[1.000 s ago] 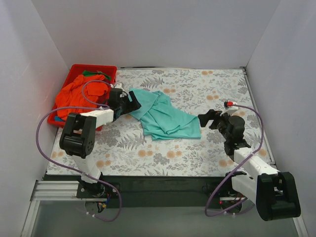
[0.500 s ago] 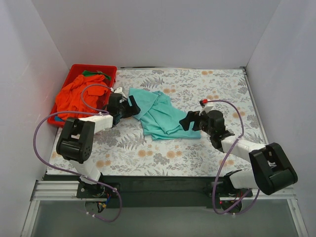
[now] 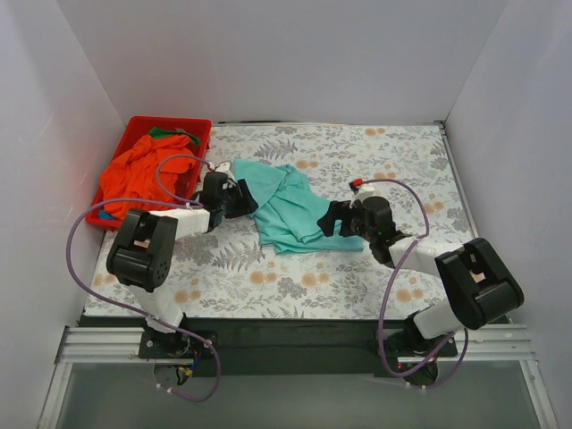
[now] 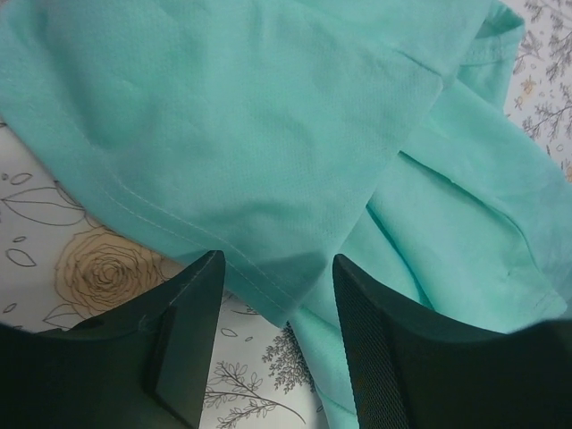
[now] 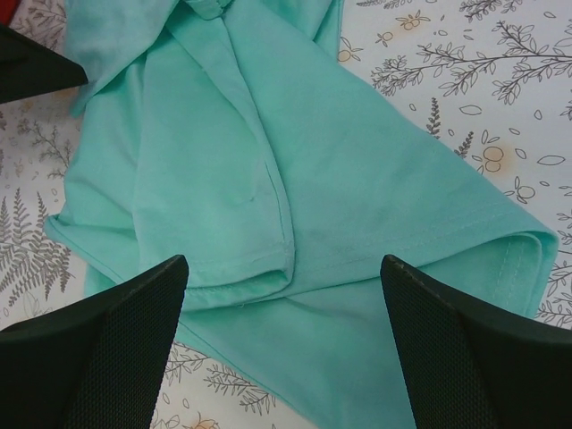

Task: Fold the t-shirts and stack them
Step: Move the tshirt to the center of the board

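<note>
A teal t-shirt [image 3: 295, 210] lies crumpled on the floral table, in folds. My left gripper [image 3: 243, 198] is open at its left edge; in the left wrist view [image 4: 277, 335] a hemmed corner of the shirt [image 4: 268, 152] lies between the jaws, not pinched. My right gripper [image 3: 332, 220] is open wide at the shirt's right edge; in the right wrist view [image 5: 284, 344] a sleeve hem and the body cloth [image 5: 295, 206] lie between the jaws. An orange-red t-shirt [image 3: 143, 174] spills from the red bin [image 3: 170, 127], with green cloth [image 3: 165, 134] under it.
The red bin stands at the table's back left corner, close to my left arm. White walls enclose the table on three sides. A purple cable [image 3: 407, 206] loops over the right arm.
My right gripper has moved left across the table to the shirt's right edge. My left gripper has shifted slightly right along the shirt's left edge. The shirt has barely moved.
</note>
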Available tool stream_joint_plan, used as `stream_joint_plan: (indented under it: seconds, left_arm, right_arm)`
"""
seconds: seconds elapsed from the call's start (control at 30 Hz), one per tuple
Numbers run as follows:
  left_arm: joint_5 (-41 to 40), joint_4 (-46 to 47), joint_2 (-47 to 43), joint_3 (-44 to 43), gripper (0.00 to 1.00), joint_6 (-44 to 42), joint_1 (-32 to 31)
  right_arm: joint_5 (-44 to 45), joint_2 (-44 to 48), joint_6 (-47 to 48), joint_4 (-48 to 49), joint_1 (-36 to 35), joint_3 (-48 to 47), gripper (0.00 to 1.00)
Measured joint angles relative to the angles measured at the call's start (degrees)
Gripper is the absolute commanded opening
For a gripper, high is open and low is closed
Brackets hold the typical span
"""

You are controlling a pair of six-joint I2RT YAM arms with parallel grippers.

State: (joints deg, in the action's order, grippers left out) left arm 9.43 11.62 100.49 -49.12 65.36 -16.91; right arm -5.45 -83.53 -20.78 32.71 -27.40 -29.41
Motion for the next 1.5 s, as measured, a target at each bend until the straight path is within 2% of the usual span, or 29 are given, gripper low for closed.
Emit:
stream_joint_plan:
  seconds: [0.17,0.27,0.37,0.43,0.6,0.83,1.03,1.37,1.5]
  left_arm:
    - [-2.25,-2.25,0.61,-0.52,0.46,-1.01,-2.73]
    - [-4.22,-3.54,1.11,-1.60,0.38,-1.44,-3.87]
    - [-6.62,-4.57,1.90,-2.54,0.17,-1.84,-4.52]
    - [-7.98,-5.11,2.40,-2.95,0.08,-2.05,-4.72]
    - [-11.30,-6.95,2.97,-4.39,0.00,-2.60,-4.92]
    - [-18.14,-10.40,0.17,-4.61,0.03,-3.02,-5.11]
    - [-19.93,-10.60,-3.82,-4.59,0.03,-3.04,-5.11]
    - [-21.31,-11.21,-3.85,-3.74,0.04,-3.21,-5.11]
    - [-21.59,-11.21,-3.85,-3.74,0.07,-3.21,-5.11]
  right_arm:
    - [1.55,-0.11,0.15,-0.02,0.00,-0.13,0.95]
    - [2.21,-0.11,0.22,0.00,0.00,-0.17,0.95]
    - [2.71,-0.11,0.42,0.00,0.00,-0.17,0.95]
    - [3.32,-0.11,0.63,-0.02,0.00,-0.17,0.95]
    - [5.97,-0.09,1.11,-0.20,0.00,-0.17,0.95]
    - [10.08,0.09,1.64,-3.06,0.46,-0.17,0.95]
    - [11.50,-0.11,1.62,-3.45,0.76,-0.20,0.93]
    - [11.50,-6.36,1.46,-4.35,1.51,-3.96,0.89]
    - [11.26,-8.07,1.49,-4.33,1.51,-5.09,0.85]
